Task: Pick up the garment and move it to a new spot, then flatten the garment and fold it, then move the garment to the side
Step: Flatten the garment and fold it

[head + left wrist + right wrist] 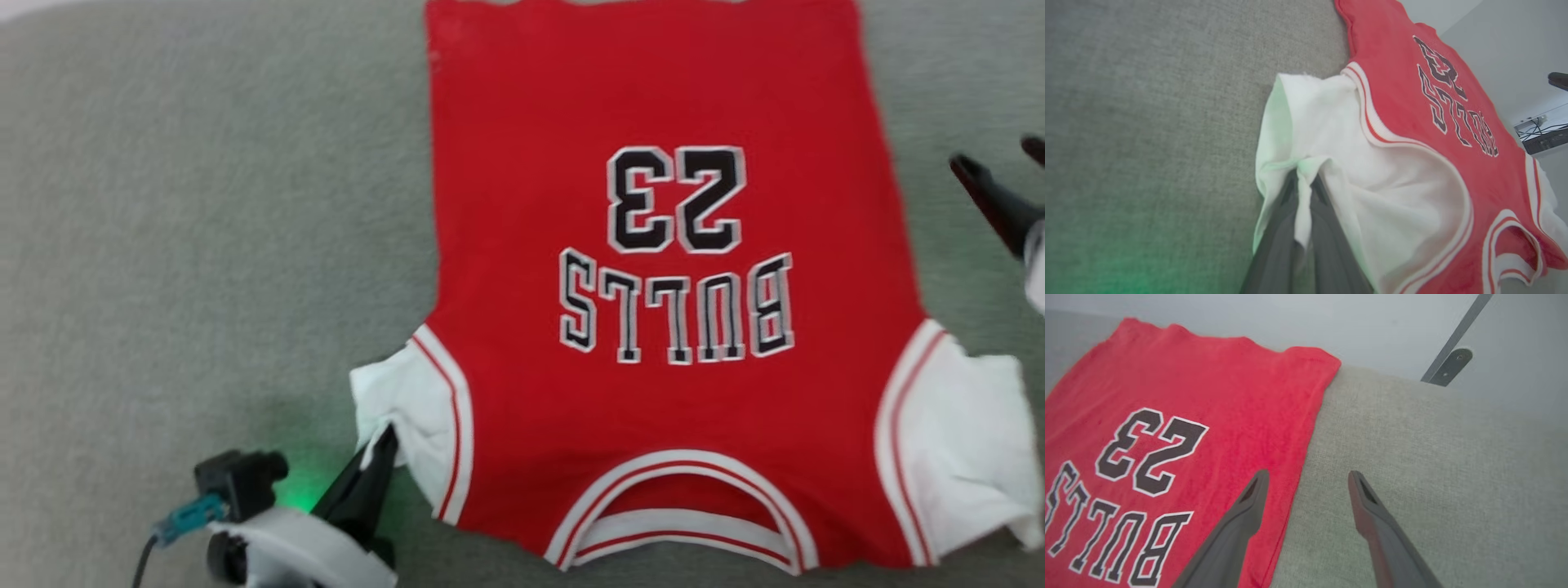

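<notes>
Grey cloth tabletop (204,204) has the garment (522,204) spread out pretty flat, print up, collar at the near edge, hem at the far end. So the move and most of the flattening look done to me. No fold in it yet, and shifting it to the side is left too. The white left sleeve (400,408) is bunched, with the left claw (1302,183) pinched tight on it. The right claw (1308,477) is wide open at the garment's right edge, holding nothing.
</notes>
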Motion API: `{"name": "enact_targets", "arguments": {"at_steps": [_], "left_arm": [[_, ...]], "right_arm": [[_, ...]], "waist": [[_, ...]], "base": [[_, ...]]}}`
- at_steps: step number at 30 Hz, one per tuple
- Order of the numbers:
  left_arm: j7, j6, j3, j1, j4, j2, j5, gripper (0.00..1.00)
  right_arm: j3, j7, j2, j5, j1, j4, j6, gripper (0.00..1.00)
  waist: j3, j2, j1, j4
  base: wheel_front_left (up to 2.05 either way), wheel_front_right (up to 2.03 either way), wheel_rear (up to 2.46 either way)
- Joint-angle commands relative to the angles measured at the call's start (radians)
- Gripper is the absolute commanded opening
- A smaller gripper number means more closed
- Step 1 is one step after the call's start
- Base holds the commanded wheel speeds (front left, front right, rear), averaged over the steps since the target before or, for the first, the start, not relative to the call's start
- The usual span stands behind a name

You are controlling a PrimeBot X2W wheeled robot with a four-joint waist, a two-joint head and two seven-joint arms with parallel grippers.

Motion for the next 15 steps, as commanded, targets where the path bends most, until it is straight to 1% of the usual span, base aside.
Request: {"name": "enact_targets", "arguments": {"at_steps": [1, 5, 8, 11, 15], "left_arm": [[0.019, -0.005, -0.019, -0.025, 0.025, -0.022, 0.007, 0.00], [0.028, -0.040, -0.052, -0.089, 0.060, -0.059, 0.021, 0.00], [0.025, -0.059, -0.075, -0.114, 0.092, -0.080, 0.033, 0.00], [0.017, -0.069, -0.082, -0.124, 0.108, -0.092, 0.035, 0.00], [0.010, -0.079, -0.091, -0.127, 0.110, -0.095, 0.044, 0.00]], "right_arm": [[0.026, 0.026, 0.001, -0.010, -0.056, 0.038, -0.001, 1.00], [0.090, 0.099, 0.009, -0.073, -0.295, 0.262, -0.001, 1.00], [0.119, 0.127, 0.009, -0.138, -0.435, 0.425, -0.001, 1.00], [0.119, 0.150, 0.021, -0.184, -0.553, 0.567, -0.001, 1.00], [0.105, 0.149, 0.038, -0.250, -0.657, 0.718, -0.001, 1.00]], "waist": [[0.085, 0.0000, 0.0000, 0.081], [0.153, 0.0000, 0.0000, 0.155], [0.183, 0.0000, 0.0000, 0.211], [0.208, 0.0000, 0.0000, 0.254], [0.237, 0.0000, 0.0000, 0.288]], "base": [[0.00, 0.00, 0.00], [0.00, 0.00, 0.00], [0.00, 0.00, 0.00], [0.00, 0.00, 0.00], [0.00, 0.00, 0.00]]}}
